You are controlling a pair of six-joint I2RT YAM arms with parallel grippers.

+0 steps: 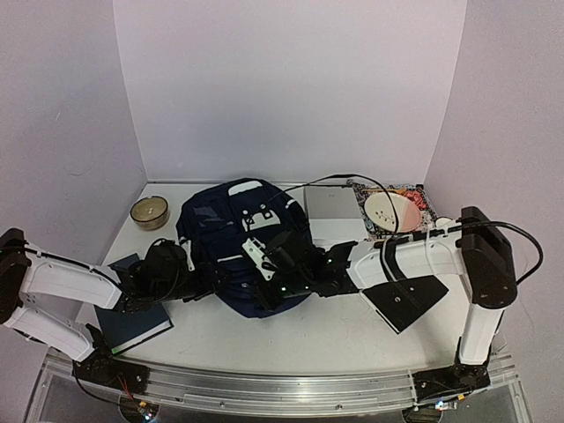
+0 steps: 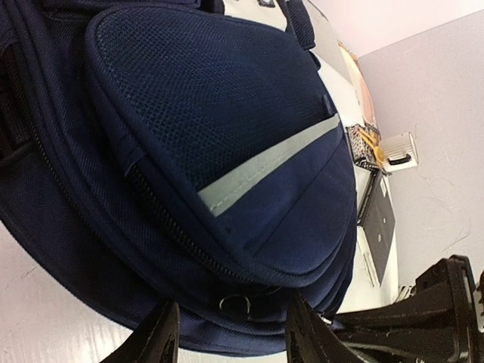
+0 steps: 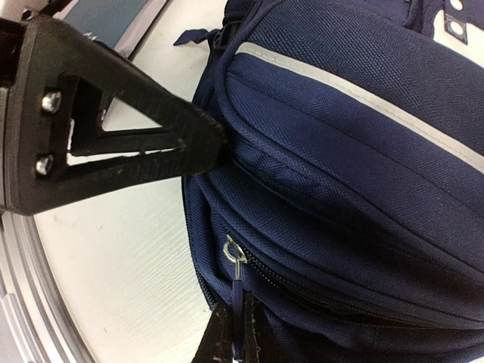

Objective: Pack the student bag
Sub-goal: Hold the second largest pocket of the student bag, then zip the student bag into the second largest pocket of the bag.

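1. Book (image 1: 132, 322): dark hardcover, flat on the desk (image 1: 344, 339) by the near left corner. The left arm crosses above it.

2. Left hand (image 2: 231, 321): comes in from the left to the near left side of the bag. Fingers (image 2: 155, 336) apart, with the bag's lower seam and a small metal ring (image 2: 235, 304) between the tips. In the right wrist view one fingertip (image 3: 215, 144) touches the bag's side fabric. Whether the fingers squeeze the fabric cannot be told.

3. Right hand (image 3: 233, 336): comes in from the right to the near side of the bag. Fingers together, clamped on the blue zip pull (image 3: 237, 283), which hangs from a slider on the bag's lowest zipper line.

4. Student bag (image 1: 231, 231): navy fabric with a pale stripe (image 3: 363, 91) and white patches, the largest item. It lies flat in the middle of the desk, front pockets up, between the two hands.

5. Bowl (image 1: 150, 212): tan, upright, toward the far left corner, apart from the bag.

6. Grey box (image 1: 328, 204): flat, just behind the bag's far right side, toward the far edge.

7. Patterned mat (image 1: 423, 201): near the far right corner, beside the grey box, with a pink dish (image 1: 392, 211) on it.
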